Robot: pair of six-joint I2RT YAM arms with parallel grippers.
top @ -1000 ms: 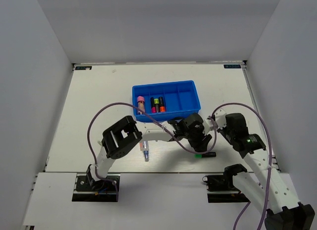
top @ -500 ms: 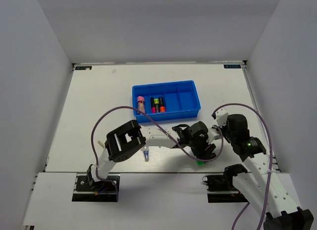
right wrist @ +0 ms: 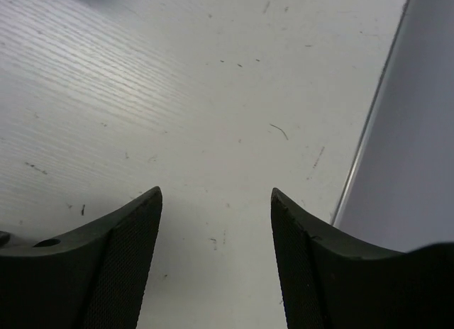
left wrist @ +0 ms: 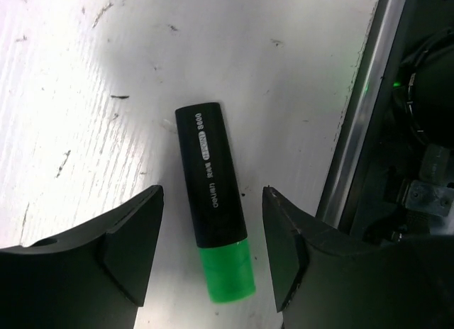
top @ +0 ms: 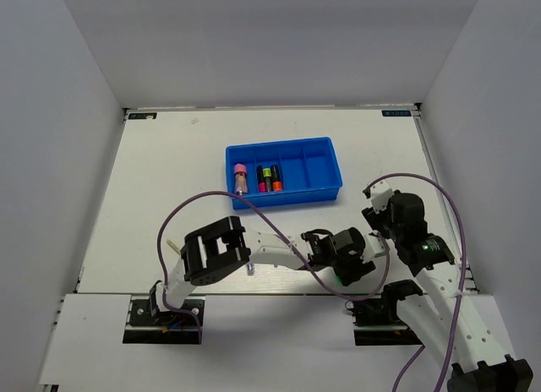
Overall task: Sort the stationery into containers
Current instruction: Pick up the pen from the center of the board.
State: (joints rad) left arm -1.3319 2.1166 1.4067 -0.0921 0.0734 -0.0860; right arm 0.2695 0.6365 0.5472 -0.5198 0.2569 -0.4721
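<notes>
A black highlighter (left wrist: pixel 207 176) with a green end (left wrist: pixel 228 272) lies flat on the white table. My left gripper (left wrist: pixel 213 191) is open and straddles it, one finger on each side, neither touching. From above, the left gripper (top: pixel 345 265) sits near the table's front edge and covers the highlighter. My right gripper (right wrist: pixel 216 194) is open over bare table with nothing between its fingers. It hangs just right of the left one (top: pixel 382 208). The blue tray (top: pixel 325 166) stands further back. It holds a pink-capped item (top: pixel 240 176) and three short highlighters (top: pixel 269 179) in its left compartments.
The table's metal front rail (left wrist: pixel 358 123) runs close to the right of the highlighter, with the right arm's base beyond it. The left arm's purple cable (top: pixel 211 198) loops across the table in front of the tray. The table's right edge (right wrist: pixel 369 130) lies near the right gripper.
My left gripper has moved toward the front edge, over the green highlighter, and opened a little wider. The right gripper has opened and barely moved.
</notes>
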